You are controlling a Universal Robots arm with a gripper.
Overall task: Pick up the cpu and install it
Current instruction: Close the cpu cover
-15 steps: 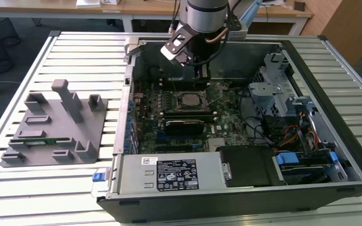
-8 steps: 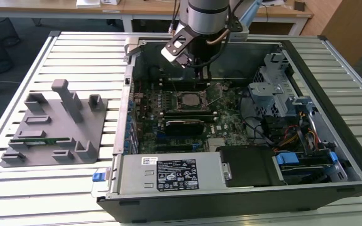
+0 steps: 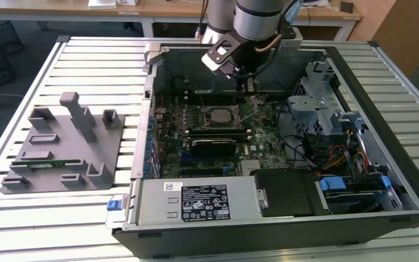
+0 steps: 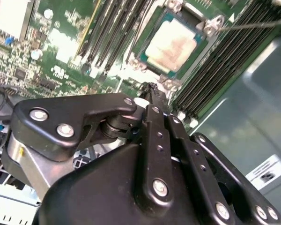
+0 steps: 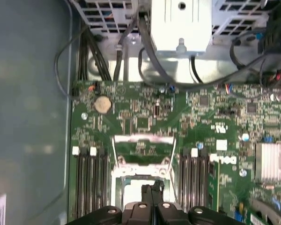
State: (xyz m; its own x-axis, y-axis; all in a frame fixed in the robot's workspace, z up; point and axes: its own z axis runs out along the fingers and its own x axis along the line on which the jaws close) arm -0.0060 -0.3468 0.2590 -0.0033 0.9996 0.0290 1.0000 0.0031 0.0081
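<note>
Seemingly flat, cpu [image 4: 171, 46] silver-top up.

Silver-grey cylindrical arm [image 3: 257, 16] carries a black linkage gripper [image 4: 152, 91] (silver screws [image 4: 160, 187] at each joint).

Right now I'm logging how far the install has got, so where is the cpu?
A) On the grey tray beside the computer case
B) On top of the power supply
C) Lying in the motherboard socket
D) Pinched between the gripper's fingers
C: in the second wrist view the cpu lies silver side up inside the socket on the motherboard, while the gripper next to it has its fingers closed together with nothing between them.
</note>
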